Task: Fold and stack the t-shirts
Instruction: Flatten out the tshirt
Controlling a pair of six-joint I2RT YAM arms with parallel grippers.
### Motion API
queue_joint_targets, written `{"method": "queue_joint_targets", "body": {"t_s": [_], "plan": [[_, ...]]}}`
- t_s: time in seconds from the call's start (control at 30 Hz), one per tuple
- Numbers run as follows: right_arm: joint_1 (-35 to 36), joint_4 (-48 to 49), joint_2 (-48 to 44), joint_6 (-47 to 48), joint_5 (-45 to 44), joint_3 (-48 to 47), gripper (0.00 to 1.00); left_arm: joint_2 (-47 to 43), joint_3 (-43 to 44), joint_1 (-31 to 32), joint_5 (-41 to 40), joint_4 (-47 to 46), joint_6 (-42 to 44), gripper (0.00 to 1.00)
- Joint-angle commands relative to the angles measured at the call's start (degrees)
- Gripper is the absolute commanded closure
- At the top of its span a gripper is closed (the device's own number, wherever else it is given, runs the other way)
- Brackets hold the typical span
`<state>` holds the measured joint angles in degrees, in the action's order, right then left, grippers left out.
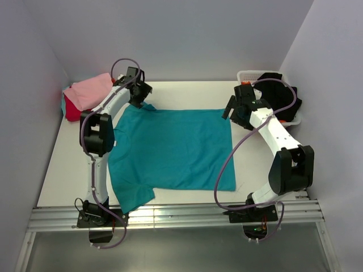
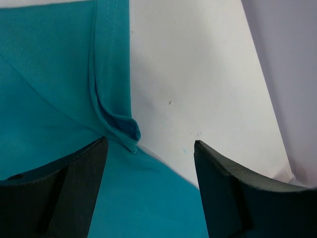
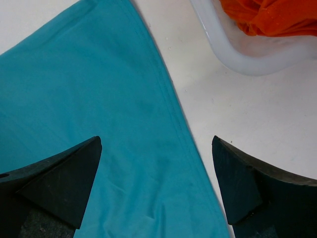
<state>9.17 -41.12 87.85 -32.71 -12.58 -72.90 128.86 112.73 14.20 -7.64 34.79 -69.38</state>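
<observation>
Top external showed the teal shirt [image 1: 170, 150] spread flat on the tabletop [image 1: 68, 164] between the arms, one sleeve hanging toward the near edge. Pink shirt [image 1: 91, 89] sat on the red shirt [image 1: 71, 110] at far left. Black shirt [image 1: 278, 93] was in the basket [image 1: 247, 75] at far right, and the right wrist view caught an orange shirt [image 3: 267, 15] in there too. Left pincer [image 1: 139, 96] was over the far-left corner of the teal shirt, jaws apart, holding nothing. The left wrist view had it straddling the cloth edge beside a small rumpled fold. Right pincer [image 1: 232, 110] was over the far-right corner, jaws wide and empty, one finger over cloth and the other over bare tabletop, just beside the basket. Judged step: about to pinch both far corners for the first fold, though the task looked well under way. Risks: the left jaws could close on just the rumpled bit or a single layer and slip on the lift. An uneven grab between the two sides would skew the fold. The right arm might nudge the basket. The bunched corner could get folded in as a crease.
</observation>
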Motion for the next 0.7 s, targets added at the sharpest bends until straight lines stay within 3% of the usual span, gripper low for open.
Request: {"method": "queue_joint_targets", "body": {"t_s": [0.0,0.67], "plan": [[0.1,1.0,-3.0,1.2,-1.4,0.7,0.01,-1.6,-0.6,1.2,0.7,-1.1,-1.7,0.24],[0.1,0.6,-2.8,3.4,-2.8,0.7,0.01,3.3,0.1,1.7,2.1,-0.5,-5.0,0.28]]}}
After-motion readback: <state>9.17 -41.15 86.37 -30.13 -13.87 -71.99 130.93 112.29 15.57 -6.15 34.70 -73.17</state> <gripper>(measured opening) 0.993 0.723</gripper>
